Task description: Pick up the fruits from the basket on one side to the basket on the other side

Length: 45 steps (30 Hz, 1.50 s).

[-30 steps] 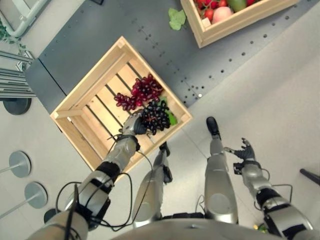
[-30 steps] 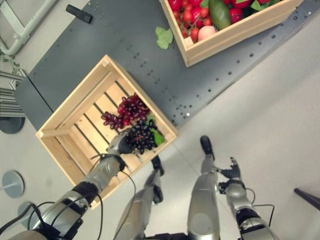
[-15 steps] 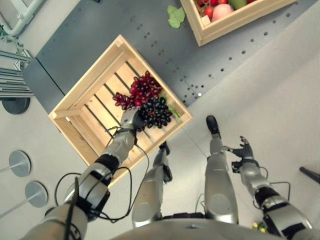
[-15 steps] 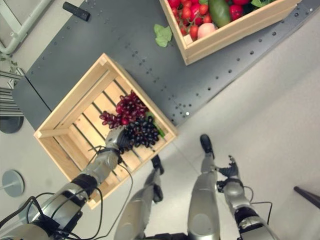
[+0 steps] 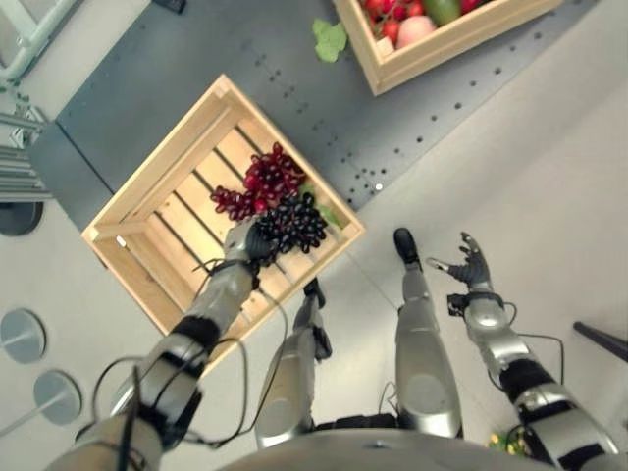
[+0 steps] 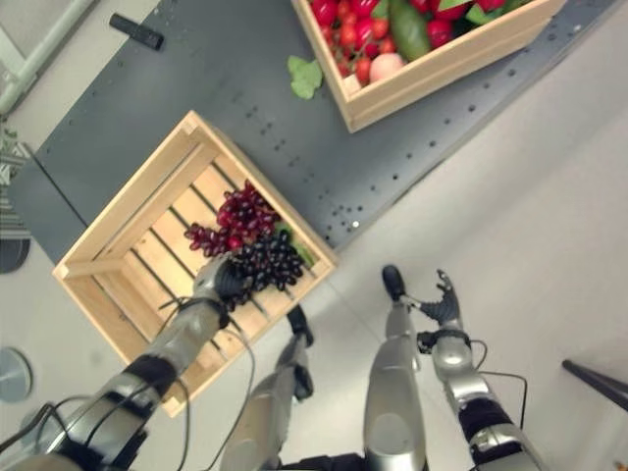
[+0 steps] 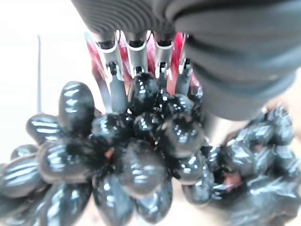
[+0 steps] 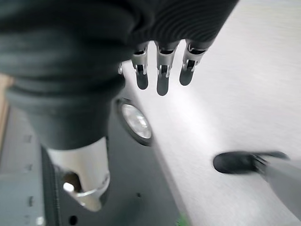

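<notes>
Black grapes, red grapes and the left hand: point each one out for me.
black grapes (image 5: 292,222): left eye view, middle of the dark bunch.
red grapes (image 5: 265,180): left eye view, centre of the red cluster.
left hand (image 5: 242,240): left eye view, back of the hand, beside the dark bunch.

Bare dark grey perforated desk (image 5: 324,108) lies open between the slatted pale wooden crate (image 5: 147,186) and the fruit-filled wooden crate (image 5: 461,39). Red grape bunch (image 5: 257,184) lies beside the black bunch in the slatted crate; a green leaf (image 5: 330,39) lies beside the filled crate.
</notes>
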{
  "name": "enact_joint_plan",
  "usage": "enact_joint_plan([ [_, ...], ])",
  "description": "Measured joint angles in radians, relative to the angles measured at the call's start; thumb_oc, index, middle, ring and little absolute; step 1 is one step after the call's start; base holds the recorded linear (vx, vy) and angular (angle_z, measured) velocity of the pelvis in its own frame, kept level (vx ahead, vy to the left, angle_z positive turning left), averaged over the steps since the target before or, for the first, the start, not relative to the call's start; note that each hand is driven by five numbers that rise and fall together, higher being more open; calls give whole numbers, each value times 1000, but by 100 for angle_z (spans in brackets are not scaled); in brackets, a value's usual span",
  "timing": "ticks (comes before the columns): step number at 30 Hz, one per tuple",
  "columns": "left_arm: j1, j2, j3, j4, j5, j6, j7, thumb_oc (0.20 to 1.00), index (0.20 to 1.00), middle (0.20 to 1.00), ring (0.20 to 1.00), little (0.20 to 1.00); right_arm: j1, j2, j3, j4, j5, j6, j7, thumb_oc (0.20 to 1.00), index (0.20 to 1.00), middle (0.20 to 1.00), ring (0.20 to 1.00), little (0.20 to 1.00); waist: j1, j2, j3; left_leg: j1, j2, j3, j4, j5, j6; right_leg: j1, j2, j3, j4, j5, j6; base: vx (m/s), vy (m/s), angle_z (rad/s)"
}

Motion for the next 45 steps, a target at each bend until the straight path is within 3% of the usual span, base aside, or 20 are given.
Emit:
enact_joint_plan([
  [4,92,218,93,-156,0,-36,-44,200,200,200,200,200,52,-39,-6,-74,-28,-12,42,1000,1000,1000,1000,1000,14,2,-2,14,12,-14,0,-3,-11,22,11,-14,0,-9,-4,28,-65,8],
  [5,121,311,156,-202,0,-43,-69,200,200,200,200,200,70,-49,-19,-98,-29,-13,69,1000,1000,1000,1000,1000,28,4,-3,19,17,-23,0,-4,-15,30,17,-22,0,-10,-6,50,-67,10],
  [8,150,439,242,-293,-1,-58,-108,200,200,200,200,200,107,-74,-32,-142,-44,-13,111,1000,1000,1000,1000,1000,59,10,-7,37,25,-34,0,0,-18,56,23,-35,0,-13,-12,23,-51,12],
  [13,155,495,301,-437,-23,-106,-155,200,200,200,200,200,128,-104,-58,-231,-57,-21,176,1000,1000,1000,1000,1000,90,50,-34,55,36,-59,0,3,-24,95,31,-75,0,-21,-27,15,-64,15],
  [24,172,542,348,-562,-26,-142,-215,200,200,200,200,200,144,-116,-117,-288,-67,-24,236,1000,1000,1000,1000,1000,98,79,-55,87,48,-90,0,-1,-31,147,43,-106,0,-35,-31,3,-27,8],
  [25,172,542,348,-561,-26,-142,-216,1000,1000,1000,1000,1000,145,-116,-117,-288,-67,-24,237,1000,1000,1000,1000,1000,98,82,-57,87,49,-90,0,-1,-31,148,44,-107,0,-35,-31,0,0,0],
  [32,170,429,342,-546,-36,-139,-218,1000,1000,1000,1000,1000,158,-111,-119,-283,-80,-21,234,1000,1000,1000,1000,1000,81,92,-70,85,53,-104,0,5,-36,150,49,-116,0,-31,-40,-25,-6,2],
  [45,168,233,239,-410,4,-96,-212,1000,1000,1000,1000,1000,186,-99,-183,-282,-97,-19,151,1000,1000,1000,1000,1000,66,71,-90,19,68,-101,0,10,-44,82,63,-115,0,-33,-44,-21,7,-1],
])
